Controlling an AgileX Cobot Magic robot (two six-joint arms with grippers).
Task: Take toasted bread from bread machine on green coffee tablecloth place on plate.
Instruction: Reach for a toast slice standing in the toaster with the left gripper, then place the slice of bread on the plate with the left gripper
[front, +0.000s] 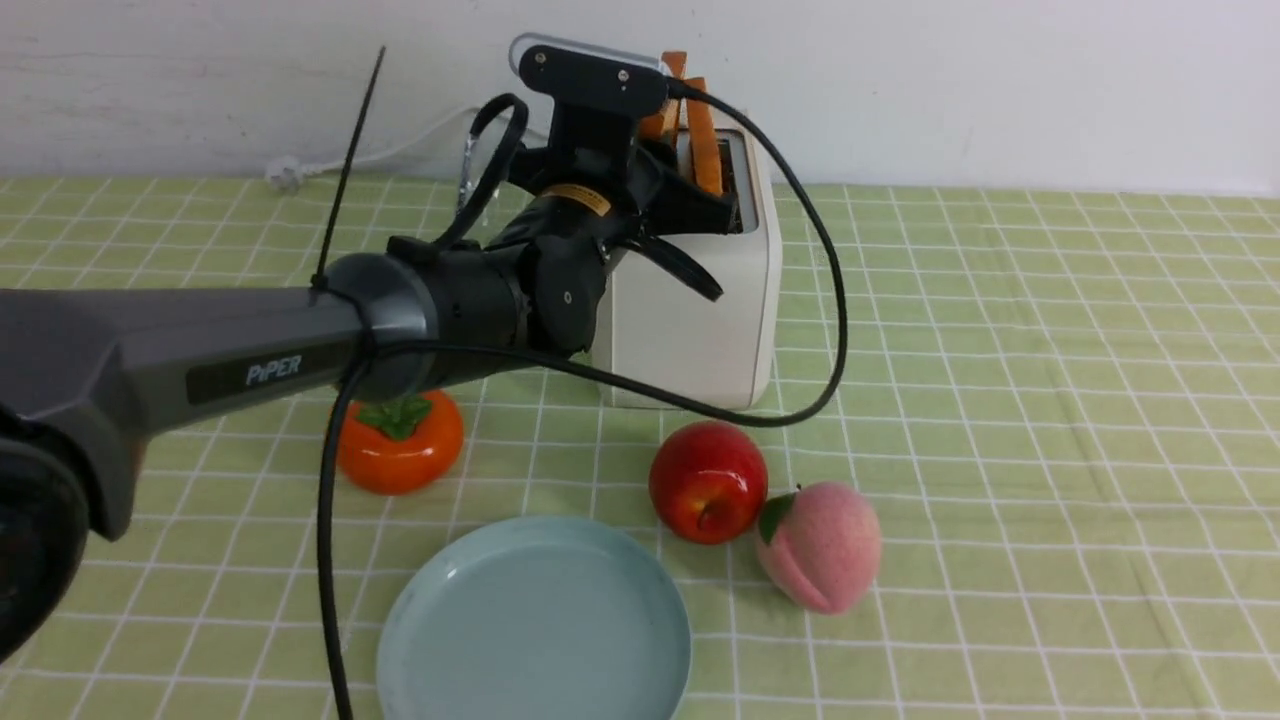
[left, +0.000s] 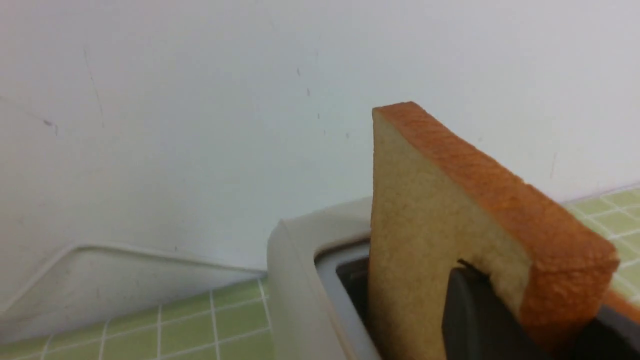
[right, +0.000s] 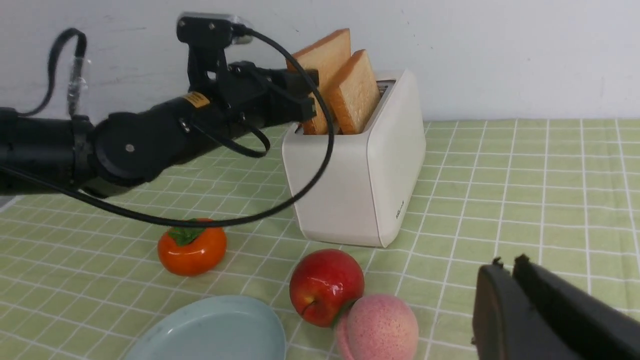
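The white bread machine (front: 700, 320) stands at the back of the green coffee tablecloth (front: 1050, 400). Two slices of toasted bread stick up from its slots. My left gripper (front: 700, 205) is shut on the left slice (front: 678, 68), which stands higher than the other slice (front: 706, 140). In the left wrist view a black finger (left: 475, 320) dents the face of the held slice (left: 430, 215). The pale blue-green plate (front: 535, 620) lies empty at the front. My right gripper (right: 507, 262) is shut and empty above the cloth. It is out of the front view.
An orange persimmon (front: 400, 450), a red apple (front: 708, 480) and a pink peach (front: 822, 545) lie between the bread machine and the plate. The white power cord (front: 400, 145) runs along the wall. My left arm's black cable (front: 830, 300) hangs in front of the bread machine.
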